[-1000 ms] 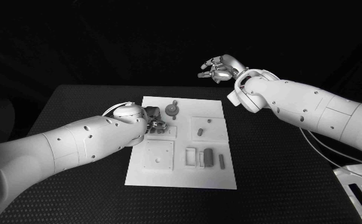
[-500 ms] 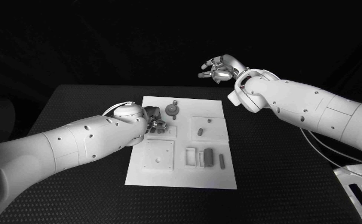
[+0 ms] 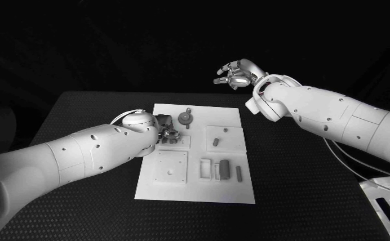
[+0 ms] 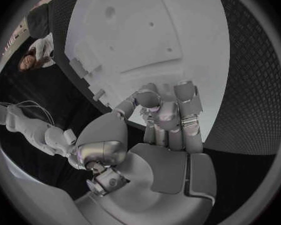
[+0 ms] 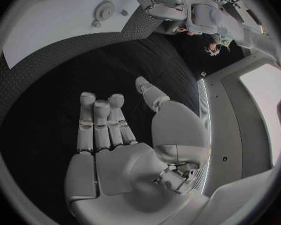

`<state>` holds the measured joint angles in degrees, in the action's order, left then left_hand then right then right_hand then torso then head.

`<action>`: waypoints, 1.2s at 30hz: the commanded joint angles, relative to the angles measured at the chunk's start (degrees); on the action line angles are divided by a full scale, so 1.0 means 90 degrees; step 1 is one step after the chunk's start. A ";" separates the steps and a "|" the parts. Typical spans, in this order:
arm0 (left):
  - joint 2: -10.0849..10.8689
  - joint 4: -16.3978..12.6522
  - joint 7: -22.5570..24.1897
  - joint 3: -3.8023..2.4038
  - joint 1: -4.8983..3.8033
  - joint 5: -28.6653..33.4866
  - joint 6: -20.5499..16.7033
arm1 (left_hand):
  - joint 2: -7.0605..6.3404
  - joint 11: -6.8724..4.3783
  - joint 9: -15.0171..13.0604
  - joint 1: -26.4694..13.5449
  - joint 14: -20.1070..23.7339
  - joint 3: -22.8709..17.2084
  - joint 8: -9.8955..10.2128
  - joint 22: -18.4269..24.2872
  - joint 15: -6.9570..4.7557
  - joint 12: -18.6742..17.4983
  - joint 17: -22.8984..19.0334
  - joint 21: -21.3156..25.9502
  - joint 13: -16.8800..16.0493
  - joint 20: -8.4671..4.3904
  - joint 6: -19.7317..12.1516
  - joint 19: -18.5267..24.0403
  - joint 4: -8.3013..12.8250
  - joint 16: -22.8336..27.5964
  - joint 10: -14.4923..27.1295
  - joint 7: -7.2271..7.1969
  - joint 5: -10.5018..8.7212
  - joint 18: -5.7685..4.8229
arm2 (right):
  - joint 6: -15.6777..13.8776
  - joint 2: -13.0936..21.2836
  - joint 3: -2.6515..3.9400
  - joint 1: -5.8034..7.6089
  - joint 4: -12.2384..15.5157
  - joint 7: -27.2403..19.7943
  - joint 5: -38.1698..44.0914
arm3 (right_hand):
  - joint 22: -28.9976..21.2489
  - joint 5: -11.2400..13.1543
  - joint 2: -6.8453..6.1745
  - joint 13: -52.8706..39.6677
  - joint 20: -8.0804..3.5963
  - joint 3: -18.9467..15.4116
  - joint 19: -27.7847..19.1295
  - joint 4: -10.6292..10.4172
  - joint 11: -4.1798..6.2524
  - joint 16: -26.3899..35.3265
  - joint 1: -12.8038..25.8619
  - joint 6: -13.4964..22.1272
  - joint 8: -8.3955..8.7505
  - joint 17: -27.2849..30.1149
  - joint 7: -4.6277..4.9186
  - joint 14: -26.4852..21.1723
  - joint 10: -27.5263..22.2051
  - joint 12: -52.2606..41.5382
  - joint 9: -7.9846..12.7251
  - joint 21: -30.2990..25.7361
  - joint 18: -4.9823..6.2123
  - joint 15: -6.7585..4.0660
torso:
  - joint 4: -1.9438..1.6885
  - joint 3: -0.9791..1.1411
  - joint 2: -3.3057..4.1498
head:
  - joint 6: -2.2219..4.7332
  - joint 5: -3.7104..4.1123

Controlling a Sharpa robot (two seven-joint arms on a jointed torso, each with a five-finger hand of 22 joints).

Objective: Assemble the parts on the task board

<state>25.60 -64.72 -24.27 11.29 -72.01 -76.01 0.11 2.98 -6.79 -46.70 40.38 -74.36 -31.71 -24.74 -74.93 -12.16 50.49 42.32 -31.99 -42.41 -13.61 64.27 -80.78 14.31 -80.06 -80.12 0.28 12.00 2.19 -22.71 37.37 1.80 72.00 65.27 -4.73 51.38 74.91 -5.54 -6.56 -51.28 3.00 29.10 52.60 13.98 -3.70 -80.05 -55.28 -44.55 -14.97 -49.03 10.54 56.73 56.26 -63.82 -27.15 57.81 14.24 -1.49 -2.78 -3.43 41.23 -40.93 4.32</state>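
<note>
Left hand: the left hand (image 3: 165, 130) is held low over the task board (image 3: 195, 191) at its left edge; fingers are curled together, and whether a part is pinched cannot be told
Right hand: the right hand (image 3: 238, 74) is raised beyond the board's far right corner, fingers apart, nothing held
Parts: grey pieces (image 3: 224, 169) are seen lying flat by the near slots; a round part (image 3: 186, 118) lies near the far edge
Long axis: the board's length runs away from the robot; the slot pieces lie along it
Risk: a part may be nudged or jammed askew if the curled fingers are lowered blind

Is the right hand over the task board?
No, the right hand is raised beyond the table's far edge, away from the task board.
</note>
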 commanded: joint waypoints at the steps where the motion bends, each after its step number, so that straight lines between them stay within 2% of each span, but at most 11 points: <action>1: 0.0007 0.0019 -0.0060 0.0020 0.0026 0.0005 0.0161 | -0.0102 -0.0003 -0.0001 -0.0007 0.0017 0.0037 0.0043 -0.0108 -0.0039 0.0036 -0.0012 -0.0002 0.0011 -0.0012 0.0255 -0.0005 -0.0016 -0.0027 0.0031 -0.0086 -0.0031 0.0013 | 0.0073 -0.0003 0.0004 0.0000 0.0001 -0.0025 -0.0005 | 0.0015 0.0014 0.0003 0.0006 0.0020 0.0004 -0.0043 -0.0028 -0.0104 -0.0030 0.0055 0.0005 -0.0013 0.0009 0.0047 -0.0054 -0.0978 -0.0041 0.0011 -0.0038 0.0085 0.0000 | -0.0002 0.0000 0.0001 | -0.0005 0.0007; 7: 0.0011 0.0027 -0.0061 0.0019 0.0026 0.0006 0.0130 | -0.0151 -0.0003 0.0001 -0.0032 0.0018 0.0056 0.0049 -0.0107 -0.0040 0.0037 -0.0019 0.0001 0.0015 -0.0013 0.0260 -0.0007 -0.0042 -0.0030 0.0032 -0.0088 -0.0067 0.0014 | 0.0075 -0.0007 0.0004 0.0000 -0.0002 -0.0025 -0.0010 | 0.0015 0.0013 0.0003 0.0007 0.0020 0.0004 -0.0043 -0.0031 -0.0104 -0.0030 0.0057 0.0006 -0.0014 0.0010 0.0048 -0.0055 -0.0979 -0.0041 0.0012 -0.0038 0.0085 0.0000 | -0.0003 -0.0003 0.0001 | -0.0006 0.0008; 8: 0.0011 0.0030 -0.0061 0.0019 0.0026 0.0006 0.0123 | -0.0178 -0.0003 0.0001 -0.0050 0.0018 0.0068 0.0053 -0.0107 -0.0040 0.0037 -0.0022 0.0003 0.0016 -0.0014 0.0261 -0.0007 -0.0059 -0.0032 0.0032 -0.0089 -0.0117 0.0016 | 0.0076 -0.0007 0.0004 0.0000 -0.0003 -0.0025 -0.0010 | 0.0015 0.0013 0.0003 0.0007 0.0020 0.0003 -0.0043 -0.0031 -0.0104 -0.0030 0.0058 0.0006 -0.0014 0.0010 0.0048 -0.0055 -0.0979 -0.0041 0.0012 -0.0038 0.0085 0.0000 | -0.0002 -0.0003 0.0000 | -0.0006 0.0008; 9: 0.0011 0.0034 -0.0061 0.0019 0.0026 0.0006 0.0122 | -0.0216 -0.0007 0.0002 -0.0065 0.0020 0.0076 0.0060 -0.0105 -0.0043 0.0038 -0.0029 0.0009 0.0020 -0.0019 0.0265 -0.0007 -0.0090 -0.0035 0.0033 -0.0093 -0.0309 0.0022 | 0.0076 -0.0008 0.0004 0.0000 -0.0003 -0.0025 -0.0010 | 0.0015 0.0013 0.0003 0.0007 0.0020 0.0003 -0.0044 -0.0032 -0.0104 -0.0030 0.0058 0.0006 -0.0014 0.0010 0.0048 -0.0055 -0.0979 -0.0041 0.0012 -0.0039 0.0085 0.0000 | -0.0002 -0.0003 0.0000 | -0.0006 0.0008; 11: 0.0011 0.0035 -0.0057 0.0019 0.0026 0.0006 0.0123 | -0.0267 -0.0010 0.0002 -0.0078 0.0023 0.0079 0.0072 -0.0104 -0.0047 0.0040 -0.0041 0.0016 0.0026 -0.0020 0.0270 -0.0007 -0.0134 -0.0041 0.0034 -0.0093 -0.0483 0.0025 | 0.0077 -0.0010 0.0004 -0.0001 -0.0002 -0.0026 -0.0010 | 0.0015 0.0013 0.0003 0.0008 0.0020 0.0003 -0.0044 -0.0033 -0.0104 -0.0030 0.0059 0.0007 -0.0014 0.0010 0.0048 -0.0055 -0.0979 -0.0042 0.0013 -0.0039 0.0085 0.0001 | -0.0002 -0.0003 0.0000 | -0.0006 0.0008; 19: 0.0012 0.0034 -0.0051 0.0019 0.0026 0.0006 0.0106 | -0.0424 -0.0012 0.0000 -0.0161 0.0028 0.0116 0.0091 -0.0106 -0.0051 0.0047 -0.0059 0.0028 0.0034 -0.0019 0.0276 -0.0005 -0.0219 -0.0053 0.0037 -0.0095 -0.0599 0.0029 | 0.0078 -0.0011 0.0004 -0.0002 -0.0006 -0.0024 -0.0011 | 0.0015 0.0013 0.0003 0.0010 0.0020 0.0004 -0.0045 -0.0036 -0.0105 -0.0031 0.0061 0.0010 -0.0013 0.0012 0.0049 -0.0056 -0.0980 -0.0042 0.0016 -0.0040 0.0085 0.0001 | -0.0002 -0.0002 0.0001 | -0.0002 0.0010; 33: -0.0025 0.0068 -0.0031 0.0018 0.0026 0.0006 0.0034 | -0.0404 -0.0015 -0.0003 -0.0254 0.0032 0.0130 0.0103 -0.0107 -0.0053 0.0053 -0.0073 0.0036 0.0040 -0.0019 0.0282 -0.0007 -0.0309 -0.0063 0.0039 -0.0097 -0.0654 0.0033 | 0.0087 -0.0013 0.0004 -0.0003 -0.0001 -0.0017 -0.0012 | 0.0016 0.0012 0.0004 0.0013 0.0020 0.0004 -0.0046 -0.0042 -0.0106 -0.0032 0.0064 0.0014 -0.0014 0.0015 0.0050 -0.0058 -0.0982 -0.0044 0.0021 -0.0042 0.0085 0.0002 | -0.0001 0.0000 0.0001 | 0.0011 0.0007; 36: -0.0041 0.0080 -0.0021 0.0018 0.0026 0.0006 0.0011 | -0.0417 -0.0019 -0.0009 -0.0296 0.0037 0.0138 0.0111 -0.0111 -0.0058 0.0060 -0.0084 0.0042 0.0044 -0.0024 0.0285 -0.0003 -0.0338 -0.0074 0.0041 -0.0101 -0.0890 0.0040 | 0.0091 -0.0018 0.0004 -0.0003 -0.0004 -0.0015 -0.0012 | 0.0016 0.0012 0.0003 0.0014 0.0020 0.0004 -0.0046 -0.0044 -0.0106 -0.0032 0.0065 0.0015 -0.0014 0.0015 0.0050 -0.0059 -0.0982 -0.0045 0.0022 -0.0042 0.0085 0.0002 | -0.0001 0.0000 0.0003 | 0.0012 0.0009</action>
<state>25.39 -64.00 -24.53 11.43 -71.82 -76.02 0.19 -0.77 -6.78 -46.74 38.05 -74.15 -30.29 -23.96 -74.91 -12.32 50.72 41.61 -31.99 -42.07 -13.61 66.82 -80.78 11.45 -80.53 -80.14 -0.64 4.12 2.19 -22.59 37.27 1.80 71.99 65.22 -4.66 51.32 74.91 -5.54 -6.56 -51.24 2.99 29.10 52.61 13.98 -3.70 -80.04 -55.29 -44.55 -14.96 -48.99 10.54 56.73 56.26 -64.04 -27.05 57.81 14.24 -1.49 -2.80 -3.43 41.24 -40.84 4.41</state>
